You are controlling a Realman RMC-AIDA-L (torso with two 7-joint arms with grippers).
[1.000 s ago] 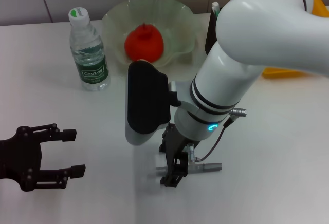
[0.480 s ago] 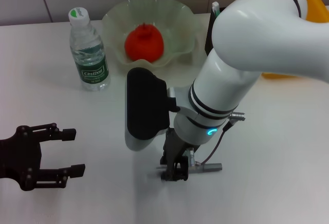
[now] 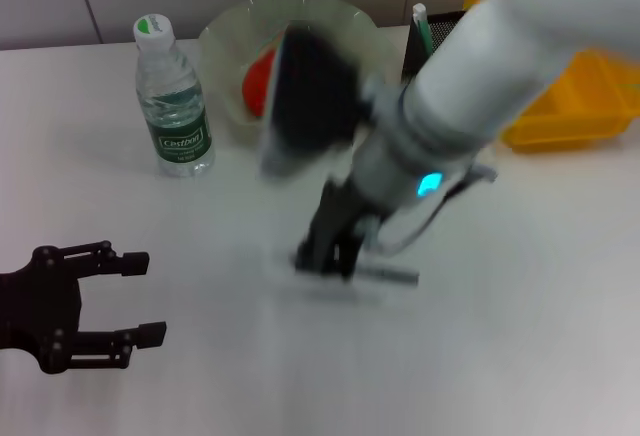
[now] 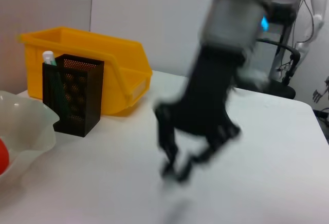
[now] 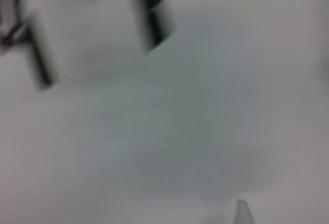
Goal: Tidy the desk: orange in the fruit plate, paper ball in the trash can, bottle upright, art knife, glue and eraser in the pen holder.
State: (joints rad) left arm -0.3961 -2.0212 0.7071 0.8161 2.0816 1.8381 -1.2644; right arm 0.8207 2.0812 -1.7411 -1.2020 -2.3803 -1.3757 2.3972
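Note:
My right gripper (image 3: 328, 254) is blurred by motion at the middle of the table, shut on the grey art knife (image 3: 388, 275), which it holds just above the surface. It also shows in the left wrist view (image 4: 177, 170). The orange (image 3: 257, 80) lies in the pale fruit plate (image 3: 225, 31), partly hidden by my right arm. The water bottle (image 3: 173, 98) stands upright at the back left. The black mesh pen holder (image 3: 447, 24) stands behind the arm with a green and white stick (image 3: 420, 22) in it. My left gripper (image 3: 148, 297) is open and empty at the front left. Paper ball and eraser are out of view.
A yellow bin (image 3: 583, 98) stands at the back right, beside the pen holder (image 4: 72, 94) and behind it in the left wrist view (image 4: 105, 62). The right wrist view is too blurred to read.
My right gripper has closed on the art knife, lifted it off the table and swung up and back toward the pen holder. The left arm has not moved.

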